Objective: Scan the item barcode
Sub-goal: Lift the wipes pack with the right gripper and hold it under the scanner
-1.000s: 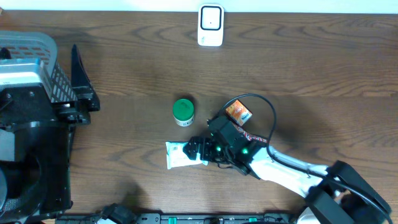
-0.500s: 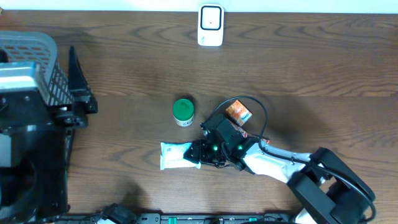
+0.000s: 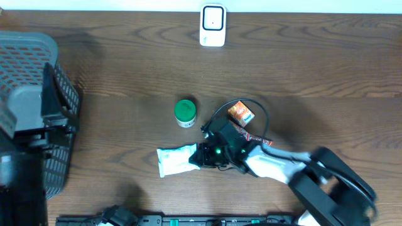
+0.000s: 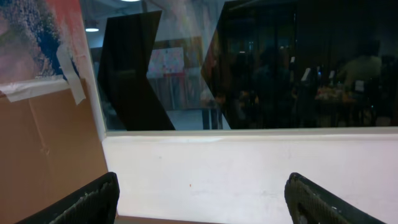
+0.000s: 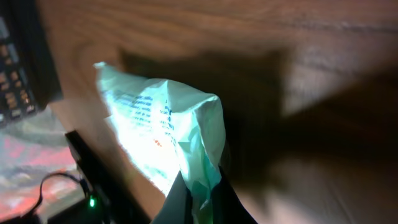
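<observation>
Packet first: the white crinkled plastic packet (image 3: 176,160) lies low on the dark wooden table (image 3: 314,63), near its front edge. Its long axis runs almost left to right. The free end points toward my left side, and the other end is pinched in my right pincer (image 3: 201,157). Through my right wrist camera the film (image 5: 161,134) looks thin and glossy, creased into folds, with blue print across it. My right fingers (image 5: 180,202) meet on its gathered corner, clamped together on the plastic.

Just beyond the packet stands a round jar with a green lid (image 3: 184,112), close but apart from it. A small orange cardboard box (image 3: 240,112) sits beside my right wrist, under a black cable loop (image 3: 260,107). Well beyond, at the far edge, lies a white rounded-rectangular device with a dark window (image 3: 213,26). Between it and the packet only the green-lidded jar stands, slightly off the line. A grey plastic mesh basket (image 3: 31,56) fills the far left.

My left pincer (image 4: 202,199) is apart, holding nothing, facing a white wall.
</observation>
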You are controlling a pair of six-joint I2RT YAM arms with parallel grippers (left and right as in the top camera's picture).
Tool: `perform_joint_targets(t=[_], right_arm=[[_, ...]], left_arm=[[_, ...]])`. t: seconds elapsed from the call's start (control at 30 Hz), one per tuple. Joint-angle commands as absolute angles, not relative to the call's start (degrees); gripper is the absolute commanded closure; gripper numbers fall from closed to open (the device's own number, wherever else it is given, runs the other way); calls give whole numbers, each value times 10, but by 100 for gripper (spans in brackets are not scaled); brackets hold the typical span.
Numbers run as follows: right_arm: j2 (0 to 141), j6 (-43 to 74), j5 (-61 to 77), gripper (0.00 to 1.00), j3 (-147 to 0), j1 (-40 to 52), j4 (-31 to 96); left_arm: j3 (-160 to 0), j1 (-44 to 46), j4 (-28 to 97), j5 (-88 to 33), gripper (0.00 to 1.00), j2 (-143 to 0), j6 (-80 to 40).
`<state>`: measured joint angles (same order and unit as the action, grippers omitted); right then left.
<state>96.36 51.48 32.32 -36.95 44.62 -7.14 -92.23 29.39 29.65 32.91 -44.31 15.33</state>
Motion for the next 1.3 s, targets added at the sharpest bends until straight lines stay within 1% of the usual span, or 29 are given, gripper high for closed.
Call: perform_joint_targets(t=[0.0,0.07,0.2,0.27,0.43,0.57,0.7,0.8,0.9,0.97,1.13,1.27], right_arm=[[831,446,371,99,-370,446,-76],[758,446,390,99,-370,445,-62],[629,492,408,99,-370,440,-13],[560,495,420,99,-370,426,19],[498,455,401,99,-370,376,70],[496,377,351,99,-376,307,77],[536,306,247,99,-413,231,74],[594,273,172,99,-464,203,58],[666,228,88,99,-530,199,52],[748,172,9,99,-606,199,55],[918,53,-119,99,-770,199,76],[1027,-38,-203,99,-886,200,84]], left_arm=[[-920,291,296,324,15,-431,162],[-920,291,297,324,15,-428,162],[-916,291,297,324,15,-428,163],[-908,291,293,324,15,-428,162],[-884,291,275,324,14,-428,162],[-871,291,268,324,15,-428,163],[-868,291,267,324,15,-428,163],[-868,291,267,324,15,-428,163],[-868,291,267,324,14,-428,163],[-868,291,269,324,15,-428,163],[-867,291,269,324,15,-428,163],[-865,291,270,324,15,-428,163]])
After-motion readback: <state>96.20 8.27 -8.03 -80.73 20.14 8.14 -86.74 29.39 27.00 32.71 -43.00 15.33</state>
